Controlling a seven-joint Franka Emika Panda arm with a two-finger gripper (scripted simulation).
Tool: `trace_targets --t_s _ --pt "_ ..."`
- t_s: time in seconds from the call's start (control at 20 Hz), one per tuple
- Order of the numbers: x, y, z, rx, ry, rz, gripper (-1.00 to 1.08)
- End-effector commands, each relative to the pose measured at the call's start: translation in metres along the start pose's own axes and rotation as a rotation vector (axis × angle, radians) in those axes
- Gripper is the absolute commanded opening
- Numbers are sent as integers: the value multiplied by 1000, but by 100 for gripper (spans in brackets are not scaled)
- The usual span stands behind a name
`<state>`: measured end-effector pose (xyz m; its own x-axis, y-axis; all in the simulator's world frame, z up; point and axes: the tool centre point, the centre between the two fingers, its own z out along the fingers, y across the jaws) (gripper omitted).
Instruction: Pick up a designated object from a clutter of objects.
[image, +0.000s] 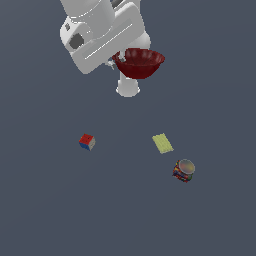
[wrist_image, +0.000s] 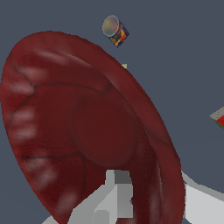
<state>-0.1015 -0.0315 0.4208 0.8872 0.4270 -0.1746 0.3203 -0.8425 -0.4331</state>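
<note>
The dark red ribbed bowl (image: 139, 62) hangs high above the floor at the top of the exterior view, held at its rim by my gripper (image: 114, 61), which is shut on it. In the wrist view the bowl (wrist_image: 83, 127) fills most of the picture, and one grey finger (wrist_image: 116, 192) shows inside its rim, the other outside. Below lie the rest of the clutter: a red-blue-white cube (image: 87, 142), a flat yellow-green rectangle (image: 162, 143) and a short silver-topped can (image: 184, 170).
The can (wrist_image: 115, 30) and a corner of the cube (wrist_image: 218, 117) also show past the bowl in the wrist view. The arm's white base (image: 128, 87) stands behind the bowl. The floor is a plain dark grey surface.
</note>
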Motion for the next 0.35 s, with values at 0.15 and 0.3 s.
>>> trace_targets --t_s 0.15,0.3 --pt "-9 -6 -15 0 0 -1 -100" --pt "-10 -7 -17 0 0 -1 -100"
